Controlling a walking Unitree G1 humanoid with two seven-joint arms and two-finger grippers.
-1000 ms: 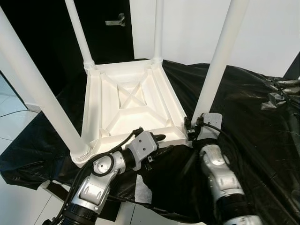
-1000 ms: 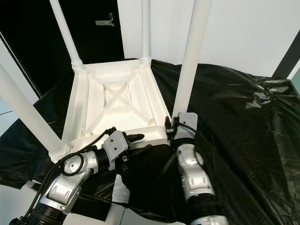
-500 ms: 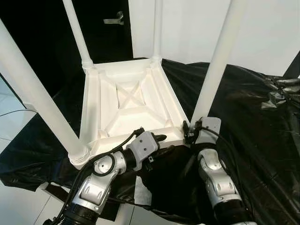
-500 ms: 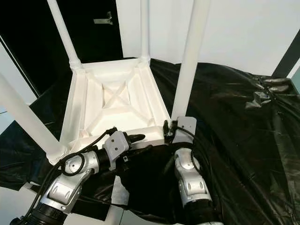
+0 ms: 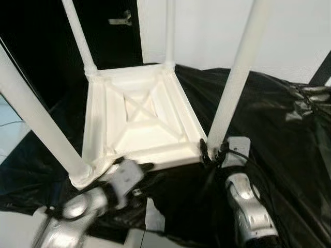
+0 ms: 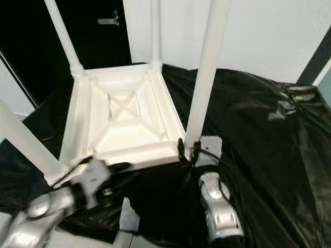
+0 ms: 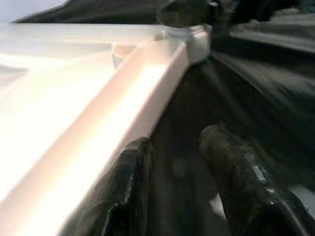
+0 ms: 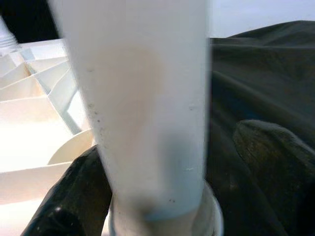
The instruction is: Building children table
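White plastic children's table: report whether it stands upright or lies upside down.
Upside down. The white plastic children's table shows its ribbed underside, and its round white legs point up from the corners; it rests on the black plastic sheet.

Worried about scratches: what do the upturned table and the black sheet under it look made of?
Table: probably moulded plastic, smooth white and slightly glossy, with ribs cast into its underside. Sheet: probably thin plastic film, shiny and crinkled into folds.

Obscured and cropped regions

Left arm (image 5: 77, 212) motion-blurred at 7 o'clock. Tops of table legs (image 5: 240, 77) cropped at 12 o'clock. Right gripper (image 5: 211, 151) fingertips visible on either side of near leg base.
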